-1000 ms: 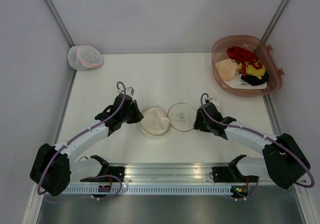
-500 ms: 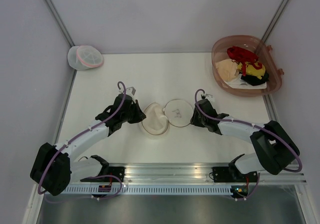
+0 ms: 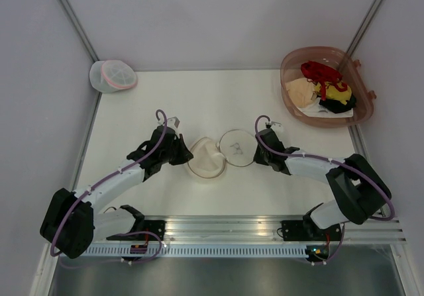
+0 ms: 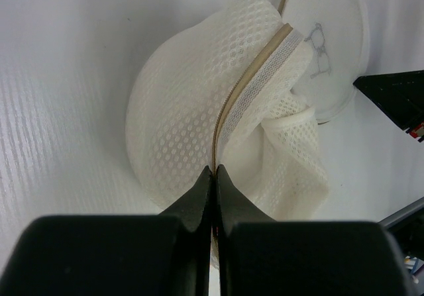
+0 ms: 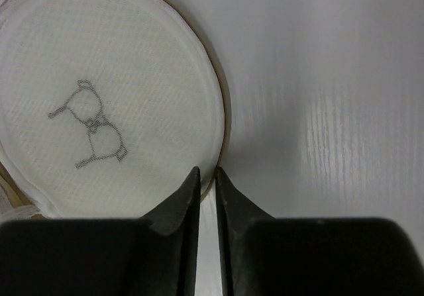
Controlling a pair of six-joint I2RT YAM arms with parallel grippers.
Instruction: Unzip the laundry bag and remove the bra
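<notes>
The cream mesh laundry bag [image 3: 207, 158] lies open in two halves at mid-table. Its flat face with the black bra outline [image 3: 236, 148] is folded out to the right. My left gripper [image 3: 187, 153] is shut on the bag's zip seam at the dome half's left edge [image 4: 213, 170]. My right gripper [image 3: 257, 151] pinches the rim of the printed face [image 5: 207, 172], jaws nearly closed on it. A red garment [image 3: 317, 71], the bra, lies in the basket at far right. Only white mesh [image 4: 192, 124] shows inside the bag.
A pink translucent basket [image 3: 283, 77] at the far right corner also holds yellow, beige and black garments. A whiter round bag with a pink band [image 3: 113, 76] sits in the far left corner. Grey walls close the sides; a metal rail [image 3: 225, 226] runs along the near edge.
My right gripper has moved left and away from the near edge, shifting the printed face with it. The left gripper has hardly moved.
</notes>
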